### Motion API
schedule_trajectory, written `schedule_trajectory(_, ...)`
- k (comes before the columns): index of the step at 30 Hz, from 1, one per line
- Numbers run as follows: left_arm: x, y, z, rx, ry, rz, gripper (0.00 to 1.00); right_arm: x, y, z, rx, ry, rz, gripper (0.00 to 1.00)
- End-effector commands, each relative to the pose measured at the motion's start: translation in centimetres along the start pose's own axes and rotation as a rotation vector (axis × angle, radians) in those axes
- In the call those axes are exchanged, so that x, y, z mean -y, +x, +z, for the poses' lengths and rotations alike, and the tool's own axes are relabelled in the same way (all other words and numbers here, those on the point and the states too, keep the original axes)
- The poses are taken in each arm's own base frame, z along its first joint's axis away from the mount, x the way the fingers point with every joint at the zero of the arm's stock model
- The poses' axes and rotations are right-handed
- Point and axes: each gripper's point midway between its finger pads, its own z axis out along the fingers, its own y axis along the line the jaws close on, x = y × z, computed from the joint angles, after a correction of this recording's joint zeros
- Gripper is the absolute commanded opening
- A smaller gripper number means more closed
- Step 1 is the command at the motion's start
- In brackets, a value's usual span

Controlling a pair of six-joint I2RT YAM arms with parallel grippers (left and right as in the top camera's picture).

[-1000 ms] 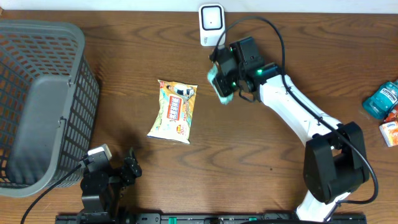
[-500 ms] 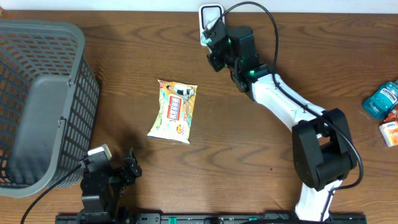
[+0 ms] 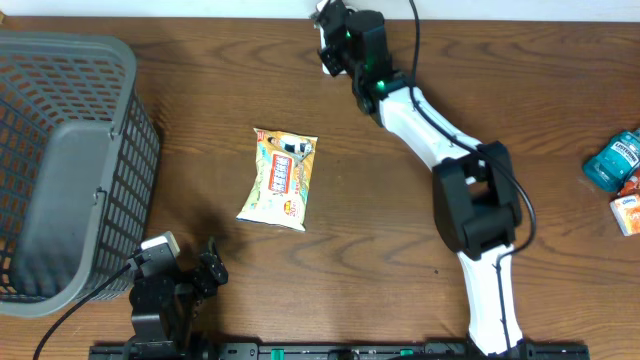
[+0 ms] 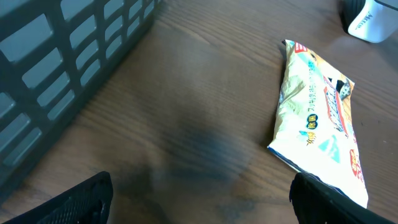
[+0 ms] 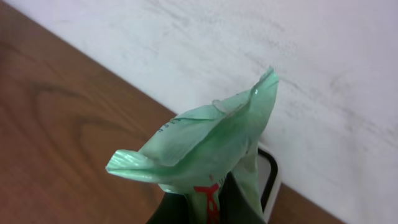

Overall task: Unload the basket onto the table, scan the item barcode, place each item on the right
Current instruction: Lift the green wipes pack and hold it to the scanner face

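Pinching the green packet point(image 5: 211, 146) tight in the right gripper point(image 3: 334, 32). Swung further back since a second ago, now up at the table's far edge, right in front of the scanner point(image 5: 268, 179). Keeping the left gripper point(image 4: 200, 202) spread wide, empty, unmoved beside the basket point(image 3: 60, 160). Leaving the snack bag point(image 3: 280, 178) flat mid-table, same spot.

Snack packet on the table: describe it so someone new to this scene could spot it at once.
Find the big grey mesh basket on the left of the table. Lying flat just right of it is the snack packet. It is the only yellow-and-white pouch; the teal bottle sits far off at the right edge.
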Motion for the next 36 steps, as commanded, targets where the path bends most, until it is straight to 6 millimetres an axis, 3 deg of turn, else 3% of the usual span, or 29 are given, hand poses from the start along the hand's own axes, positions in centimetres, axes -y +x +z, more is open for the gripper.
schedule_trajectory(1,-0.2,0.0,0.0,0.005,-0.007,-0.005,0.91,0.4,-0.4,1.7,0.013,0.039,-0.038,0.01)
schedule_trajectory(8,-0.2,0.0,0.0,0.005,-0.008,-0.005,0.91,1.1,1.1,3.8,-0.007,0.096,-0.068,0.01)
schedule_trajectory(24,-0.1,0.0,0.0,0.005,-0.007,-0.005,0.91,1.2,0.9,3.8,0.003,0.101,-0.058,0.01)
schedule_trajectory(31,-0.2,0.0,0.0,0.005,-0.008,-0.005,0.91,3.3,-1.0,3.0,0.010,0.190,0.068,0.01)
schedule_trajectory(36,-0.1,0.0,0.0,0.005,-0.007,-0.005,0.91,4.8,-2.8,0.5,-0.058,0.222,0.075,0.01)
